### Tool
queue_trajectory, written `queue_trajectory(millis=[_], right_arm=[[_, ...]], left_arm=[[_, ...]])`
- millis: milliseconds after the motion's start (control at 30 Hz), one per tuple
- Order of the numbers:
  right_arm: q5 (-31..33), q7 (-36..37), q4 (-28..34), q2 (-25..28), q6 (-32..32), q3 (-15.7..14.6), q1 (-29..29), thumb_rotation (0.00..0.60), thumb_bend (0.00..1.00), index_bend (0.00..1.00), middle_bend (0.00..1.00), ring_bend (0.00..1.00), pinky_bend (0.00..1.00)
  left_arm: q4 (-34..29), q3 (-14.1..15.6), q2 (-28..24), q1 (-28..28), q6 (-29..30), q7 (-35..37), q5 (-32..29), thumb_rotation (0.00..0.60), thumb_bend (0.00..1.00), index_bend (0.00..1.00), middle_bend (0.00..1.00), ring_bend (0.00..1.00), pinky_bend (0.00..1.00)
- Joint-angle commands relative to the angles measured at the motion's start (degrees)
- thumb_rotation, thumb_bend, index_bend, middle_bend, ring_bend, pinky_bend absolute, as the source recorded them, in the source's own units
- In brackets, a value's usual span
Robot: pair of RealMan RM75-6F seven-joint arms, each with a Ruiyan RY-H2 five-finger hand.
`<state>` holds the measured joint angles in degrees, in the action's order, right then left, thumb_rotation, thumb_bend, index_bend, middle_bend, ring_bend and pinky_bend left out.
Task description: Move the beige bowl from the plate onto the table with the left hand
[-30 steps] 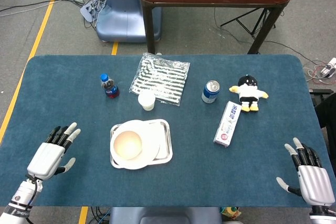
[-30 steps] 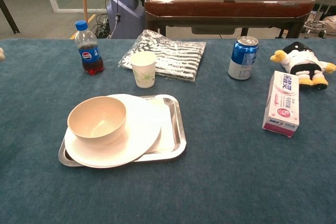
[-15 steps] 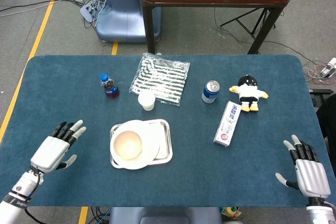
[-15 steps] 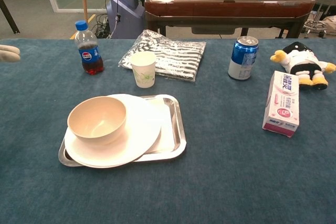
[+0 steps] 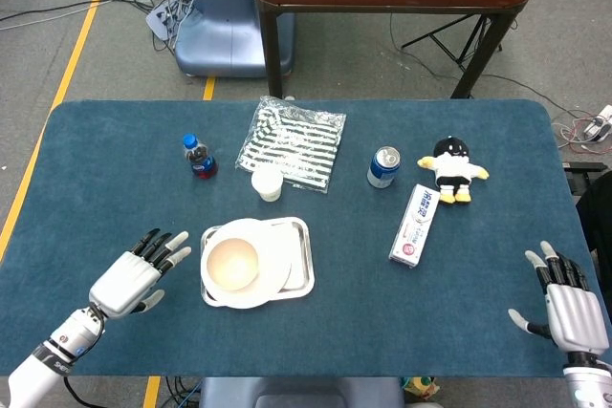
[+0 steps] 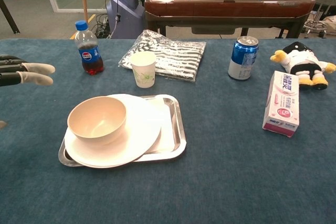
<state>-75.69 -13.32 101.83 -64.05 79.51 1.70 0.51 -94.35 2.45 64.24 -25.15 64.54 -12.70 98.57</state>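
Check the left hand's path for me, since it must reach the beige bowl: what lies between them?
Only bare table cloth, the metal tray's edge and the white plate's rim separate the left hand from the beige bowl, clearest in the head view.

The small clear plastic cola bottle (image 6: 89,48) with the blue cap wears a blue wrap label with the round red, white and blue Pepsi emblem; its lettering is too small to read. The blue and silver aluminium drink can (image 6: 243,57) carries pale vertical lettering that cannot be made out. The long white and pink cardboard box (image 6: 284,104) lying flat on the desk has blue characters along its length and a pink round mark with print, none of it legible. The white paper cup (image 6: 143,69) bears only a faint green pattern.
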Motion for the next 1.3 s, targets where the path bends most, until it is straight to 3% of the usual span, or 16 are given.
queue_trajectory(millis=[33,533,1100,1300], right_arm=[[0.65,0.36,-0.22,0.11,-0.55,0.13,-0.25,0.600,0.25,0.00,0.00,0.00,0.00],[2.55,3.32,-0.89,1.67,-1.13,1.10,-0.78,0.600,0.24,0.00,0.00,0.00,0.00],[1.85,3.75,-0.62,1.82,-0.13,0.69,-0.52,0.600,0.24,0.00,0.00,0.00,0.00],[1.77,3.61,-0.50,1.80,0.09,0.54,-0.45,0.600,0.25,0.00,0.00,0.00,0.00]], left_arm=[[0.62,0.04,1.26,-0.61,-0.20,0.57,0.40,0.600,0.32,0.13,0.00,0.00,0.00],[0.58,-1.12,5.80,-2.91,-2.82,-3.70,-2.13,0.600,0.32,0.15,0.00,0.00,0.00],[4.06,2.20,8.91,-4.81,-4.80,-2.73,0.73,0.600,0.32,0.17,0.00,0.00,0.00],[5.45,2.02,9.98,-5.47,-3.95,-0.96,1.33,0.600,0.32,0.18,0.00,0.00,0.00]])
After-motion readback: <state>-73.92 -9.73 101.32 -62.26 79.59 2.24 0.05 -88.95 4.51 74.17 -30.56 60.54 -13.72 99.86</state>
